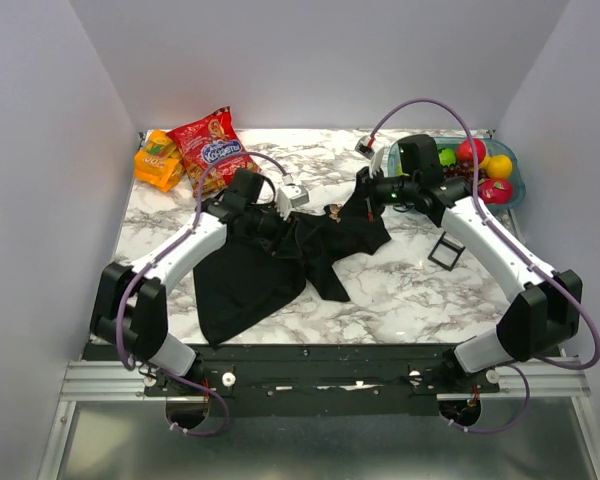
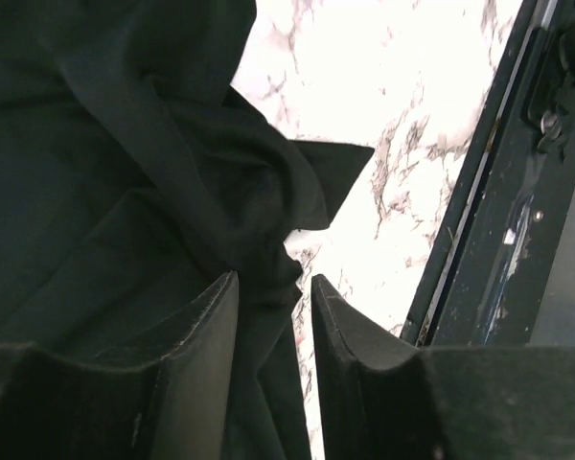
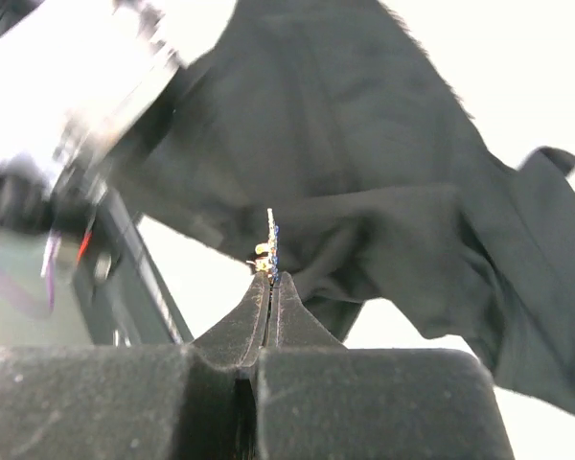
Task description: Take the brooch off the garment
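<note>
The garment (image 1: 245, 285) is a black T-shirt, bunched and pulled up at the middle of the marble table. My left gripper (image 1: 277, 222) is partly open and opening around a fold of it; in the left wrist view the cloth (image 2: 153, 192) runs between the fingers of that gripper (image 2: 273, 278). My right gripper (image 1: 348, 207) is shut on the brooch (image 1: 332, 211), a tiny silvery-gold ornament. In the right wrist view the brooch (image 3: 271, 247) stands edge-on out of the closed tips of the gripper (image 3: 271, 278), with the garment (image 3: 383, 192) hanging just behind it. Whether its pin still sits in the cloth is hidden.
Orange and red snack bags (image 1: 195, 148) lie at the back left. A bluish bowl (image 1: 518, 172) of toy fruit stands at the back right, behind the right arm. A small black square tray (image 1: 446, 250) sits on the marble right of the garment.
</note>
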Controlling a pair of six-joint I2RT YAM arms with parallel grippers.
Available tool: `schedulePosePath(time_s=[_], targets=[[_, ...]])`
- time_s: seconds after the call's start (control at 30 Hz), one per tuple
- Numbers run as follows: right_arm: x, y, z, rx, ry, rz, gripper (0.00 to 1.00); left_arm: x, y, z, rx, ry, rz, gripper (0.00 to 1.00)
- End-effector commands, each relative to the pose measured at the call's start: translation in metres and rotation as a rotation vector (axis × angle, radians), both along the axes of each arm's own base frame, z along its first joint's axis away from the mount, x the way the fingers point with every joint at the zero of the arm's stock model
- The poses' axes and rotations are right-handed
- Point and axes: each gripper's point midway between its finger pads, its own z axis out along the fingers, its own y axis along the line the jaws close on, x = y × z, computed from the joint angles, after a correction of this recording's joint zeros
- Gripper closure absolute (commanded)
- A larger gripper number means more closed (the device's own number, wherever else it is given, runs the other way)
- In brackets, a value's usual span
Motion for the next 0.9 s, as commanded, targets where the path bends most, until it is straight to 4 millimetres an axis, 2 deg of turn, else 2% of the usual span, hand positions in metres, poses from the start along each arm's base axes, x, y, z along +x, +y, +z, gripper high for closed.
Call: schedulePosePath(time_s=[0.0, 0.03, 0.13, 0.33, 0.5, 0.87], targets=[[-0.046, 0.007, 0.025, 0.098, -0.199, 0.361, 0.99, 0.000, 0.003, 0.070, -0.111, -0.163, -0.021, 0.53], [-0.049, 0.008, 0.026, 0.108, -0.207, 0.386, 1.00, 0.002, 0.002, 0.084, -0.131, -0.194, -0.023, 0.53], [-0.052, 0.009, 0.027, 0.106, -0.269, 0.473, 1.00, 0.009, -0.004, 0.107, -0.177, -0.222, -0.016, 0.52], [-0.048, 0.009, 0.026, 0.074, -0.306, 0.532, 1.00, 0.012, -0.019, 0.140, -0.276, -0.229, -0.080, 0.50], [-0.044, 0.012, 0.028, 0.090, -0.295, 0.520, 1.00, 0.010, -0.026, 0.141, -0.296, -0.198, -0.106, 0.47], [-0.040, 0.018, 0.029, 0.131, -0.262, 0.510, 1.00, 0.012, -0.042, 0.141, -0.326, -0.163, -0.132, 0.49]])
